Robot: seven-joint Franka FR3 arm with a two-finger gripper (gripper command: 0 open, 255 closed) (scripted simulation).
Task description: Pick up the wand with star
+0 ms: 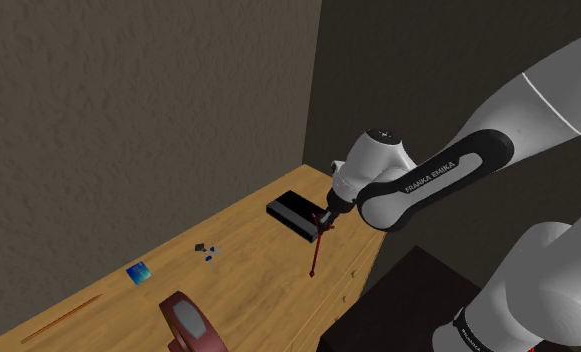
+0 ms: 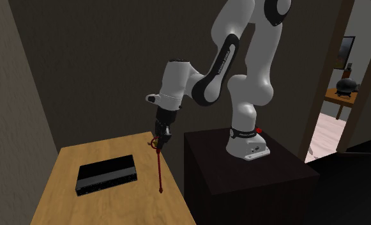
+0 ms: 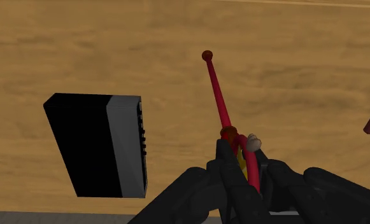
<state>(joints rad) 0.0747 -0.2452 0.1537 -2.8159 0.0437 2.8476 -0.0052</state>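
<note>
My end effector [image 3: 235,153] is all black. The wand [image 3: 218,95] is crimson, with a darker red ball at its tip and touches of yellow and pale cream where I grip it. The worktop [image 3: 304,76] is light tan wood with streaky grain. The box [image 3: 81,143] is black with one grey face. At the shoulder view's left are a blue square [image 1: 138,272] and a dark red object [image 1: 190,325] with a grey face.

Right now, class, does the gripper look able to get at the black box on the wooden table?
Likely reachable, but not graspable yet: the black box lies uncovered just beside the gripper, which is shut on the red wand.
</note>
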